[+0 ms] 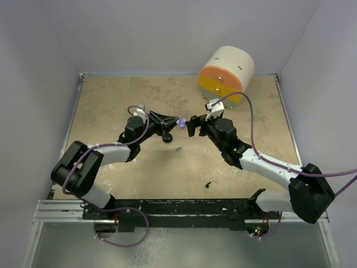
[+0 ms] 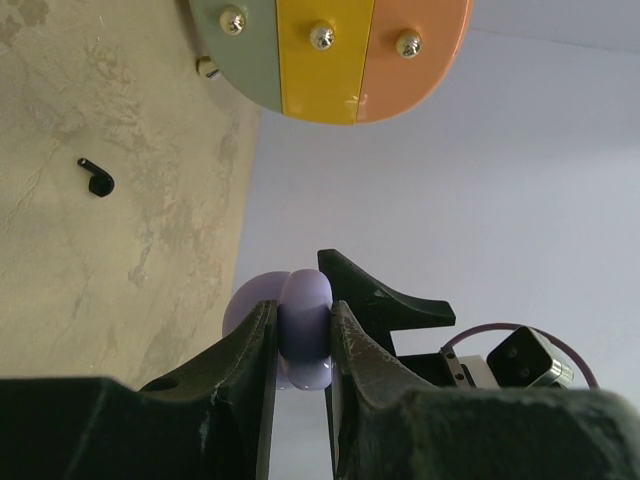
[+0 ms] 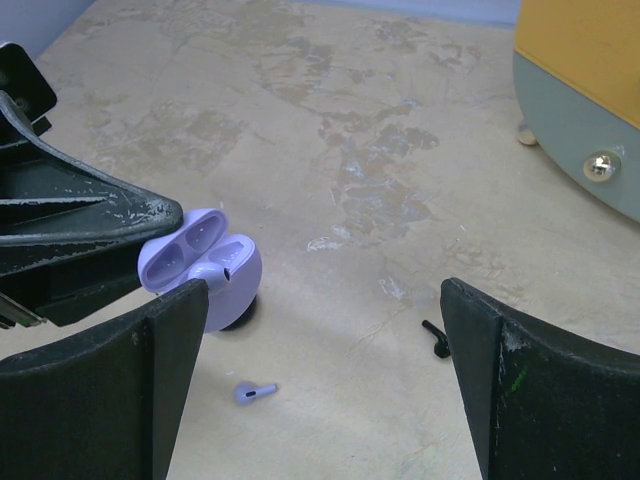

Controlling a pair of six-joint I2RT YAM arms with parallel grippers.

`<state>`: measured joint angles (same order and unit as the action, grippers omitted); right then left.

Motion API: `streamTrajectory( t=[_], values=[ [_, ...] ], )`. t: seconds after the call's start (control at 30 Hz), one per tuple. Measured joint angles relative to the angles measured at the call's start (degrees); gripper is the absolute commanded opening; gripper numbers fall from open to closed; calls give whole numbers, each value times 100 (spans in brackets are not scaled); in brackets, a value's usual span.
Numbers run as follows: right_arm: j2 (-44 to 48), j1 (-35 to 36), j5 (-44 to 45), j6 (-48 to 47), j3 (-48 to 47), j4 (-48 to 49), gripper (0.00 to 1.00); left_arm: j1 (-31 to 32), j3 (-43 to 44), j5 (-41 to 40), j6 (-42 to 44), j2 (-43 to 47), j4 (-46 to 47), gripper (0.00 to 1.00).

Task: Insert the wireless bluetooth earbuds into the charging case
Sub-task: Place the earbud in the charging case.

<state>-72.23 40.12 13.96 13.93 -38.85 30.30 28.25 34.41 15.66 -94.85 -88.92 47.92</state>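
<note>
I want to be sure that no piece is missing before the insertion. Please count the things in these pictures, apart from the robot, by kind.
Earbuds: 3, the lilac earbud and the black earbud, both lying loose, and a second lilac one seated in the open case.
Cases: 2, the charging case, lilac, lid open, gripped by the left end effector, and a round black one on the table.
Others: 1, the striped cylinder at the back.
Total: 6

Black-and-white left arm (image 1: 106, 153) and right arm (image 1: 262, 164), purple cables (image 1: 249, 120), scuffed black jaws.

The mottled beige table (image 1: 111, 106) carries a lilac earbud (image 1: 178, 148), a black earbud (image 1: 207, 183) nearer its front edge, a round black case, and a drum-shaped toy (image 1: 228, 70) at the far edge.
</note>
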Motion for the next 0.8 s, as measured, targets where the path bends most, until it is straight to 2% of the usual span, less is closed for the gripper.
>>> streamTrajectory(
  t=[0.8],
  values=[
    [-61, 76, -321, -66, -2, 50, 100, 0, 157, 26, 74, -81, 4, 0]
  ],
)
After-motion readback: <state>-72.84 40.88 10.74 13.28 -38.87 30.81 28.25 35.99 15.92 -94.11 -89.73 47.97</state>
